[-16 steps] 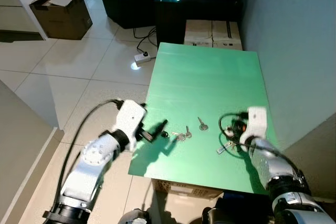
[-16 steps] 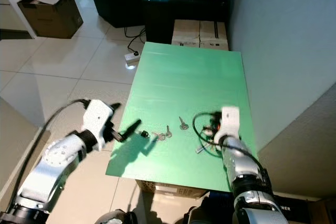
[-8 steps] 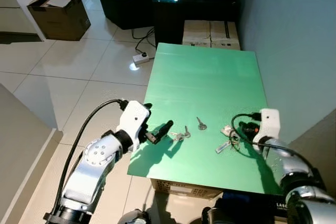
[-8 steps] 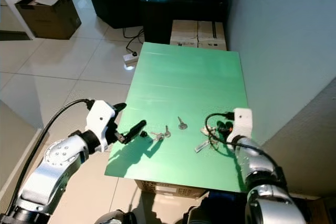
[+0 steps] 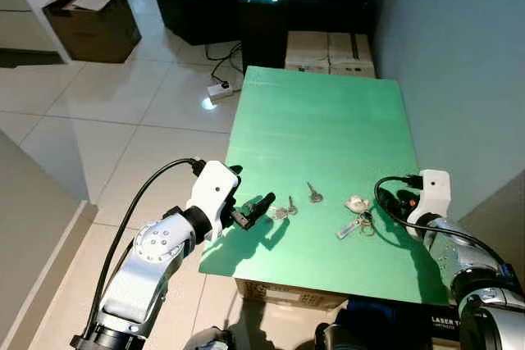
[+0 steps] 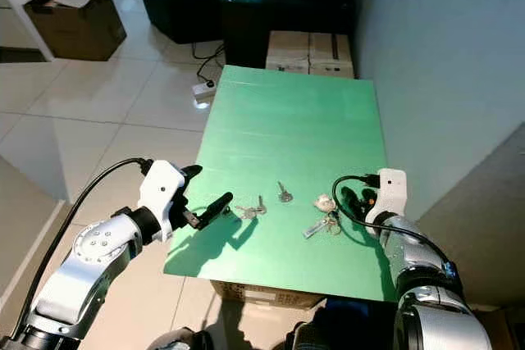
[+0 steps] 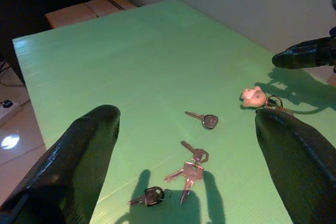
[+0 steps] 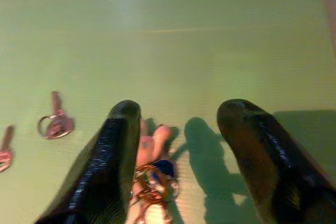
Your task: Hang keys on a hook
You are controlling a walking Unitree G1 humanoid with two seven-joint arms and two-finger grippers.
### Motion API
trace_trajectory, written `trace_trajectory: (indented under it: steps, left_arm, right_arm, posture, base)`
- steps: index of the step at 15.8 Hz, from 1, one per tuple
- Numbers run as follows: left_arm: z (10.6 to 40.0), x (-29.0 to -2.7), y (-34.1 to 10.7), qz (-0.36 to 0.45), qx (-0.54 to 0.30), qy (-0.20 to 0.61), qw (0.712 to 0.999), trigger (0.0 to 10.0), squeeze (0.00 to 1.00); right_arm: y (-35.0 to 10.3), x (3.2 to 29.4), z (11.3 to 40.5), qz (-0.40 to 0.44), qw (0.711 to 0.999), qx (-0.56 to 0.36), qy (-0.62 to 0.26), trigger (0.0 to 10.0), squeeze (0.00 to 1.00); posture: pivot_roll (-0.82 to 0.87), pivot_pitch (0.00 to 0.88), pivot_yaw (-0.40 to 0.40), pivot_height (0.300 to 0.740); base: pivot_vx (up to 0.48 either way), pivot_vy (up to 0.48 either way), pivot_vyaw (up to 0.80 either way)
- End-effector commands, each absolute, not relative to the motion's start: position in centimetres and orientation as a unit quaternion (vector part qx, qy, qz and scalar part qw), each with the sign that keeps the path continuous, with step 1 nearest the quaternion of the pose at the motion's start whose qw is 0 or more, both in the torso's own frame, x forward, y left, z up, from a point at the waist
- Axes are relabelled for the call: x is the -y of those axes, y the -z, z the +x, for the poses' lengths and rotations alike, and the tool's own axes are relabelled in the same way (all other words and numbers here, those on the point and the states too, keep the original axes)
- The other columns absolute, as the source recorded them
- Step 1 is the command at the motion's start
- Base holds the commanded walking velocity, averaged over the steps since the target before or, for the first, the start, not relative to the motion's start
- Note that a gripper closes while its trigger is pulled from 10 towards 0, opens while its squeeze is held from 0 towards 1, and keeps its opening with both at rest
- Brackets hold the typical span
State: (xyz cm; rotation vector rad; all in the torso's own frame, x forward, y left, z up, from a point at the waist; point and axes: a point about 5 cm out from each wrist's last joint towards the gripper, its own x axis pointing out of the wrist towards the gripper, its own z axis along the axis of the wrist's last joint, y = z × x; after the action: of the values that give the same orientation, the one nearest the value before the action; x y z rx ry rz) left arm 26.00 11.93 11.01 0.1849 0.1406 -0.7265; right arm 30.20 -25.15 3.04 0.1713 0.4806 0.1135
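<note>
Right fingers nearest the ringed keys

The right gripper [image 8: 176,150] had its fingers spread just short of the key bunch [image 5: 358,220], which lay on the green table [image 5: 328,120]; the left gripper [image 7: 186,145], also spread, faced the loose keys [image 7: 189,170] farther off.

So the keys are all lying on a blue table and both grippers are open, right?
Not quite: the table is green, as the left eye view shows. The keys do lie on it, and the left gripper and right gripper are both open.
</note>
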Motion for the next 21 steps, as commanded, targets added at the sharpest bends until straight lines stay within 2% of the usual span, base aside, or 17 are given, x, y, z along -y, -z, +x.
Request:
trace_trajectory:
  steps: [1,5,10,11,12,13,15,17,21]
  left_arm:
    - [26.1,-12.2,-11.3,0.099,-0.07,0.359,0.925,10.0,0.0]
    - [26.1,-12.7,-12.3,0.1,-0.062,0.358,0.926,10.0,0.0]
    - [25.4,-13.6,-12.7,0.103,-0.068,0.371,0.92,10.0,0.0]
    - [25.2,-13.7,-12.7,0.099,-0.073,0.381,0.916,10.0,0.0]
    - [24.9,-13.8,-12.8,0.091,-0.078,0.391,0.913,10.0,0.0]
    - [24.3,-13.6,-13.0,0.079,-0.082,0.416,0.902,10.0,0.0]
    - [23.2,-13.2,-13.5,0.063,-0.083,0.465,0.879,10.0,0.0]
    - [23.4,-13.3,-13.8,0.057,-0.076,0.468,0.879,10.0,0.0]
    - [23.4,-13.5,-13.7,0.05,-0.088,0.475,0.874,10.0,0.0]
  right_arm:
    - [-3.0,24.7,30.3,0.096,0.963,-0.239,-0.079,10.0,1.0]
    - [-3.2,24.3,30.5,0.097,0.959,-0.244,-0.112,10.0,1.0]
    - [-3.1,24.1,30.8,0.079,0.964,-0.239,-0.086,10.0,1.0]
    - [-2.7,23.9,30.5,0.078,0.961,-0.249,-0.091,10.0,0.77]
    - [-2.3,23.8,30.2,0.078,0.96,-0.255,-0.09,10.0,0.17]
    - [-1.9,23.9,29.8,0.074,0.959,-0.262,-0.081,10.0,0.0]
    - [-1.5,24.4,29.3,0.067,0.959,-0.268,-0.066,10.0,0.0]
    - [-1.6,24.9,29.2,0.08,0.962,-0.258,-0.046,10.0,0.0]
    - [-1.1,24.4,28.9,0.07,0.954,-0.283,-0.067,10.0,0.0]
  posture:
    - [-0.01,0.144,0.066,0.74]
    - [0.05,0.202,0.069,0.74]
    - [0.07,0.218,0.124,0.74]
    - [0.07,0.219,0.133,0.74]
    - [0.07,0.22,0.142,0.74]
    - [0.08,0.222,0.147,0.74]
    - [0.08,0.218,0.158,0.74]
    - [0.08,0.2,0.161,0.74]
    - [0.06,0.184,0.159,0.74]
  base:
    - [0.0,0.0,0.0]
    - [0.0,0.0,0.0]
    - [0.0,0.0,0.0]
    - [0.0,0.0,0.0]
    - [0.0,0.0,0.0]
    - [0.0,0.0,0.0]
    - [0.0,0.0,0.0]
    - [0.0,0.0,0.0]
    - [0.0,0.0,0.0]
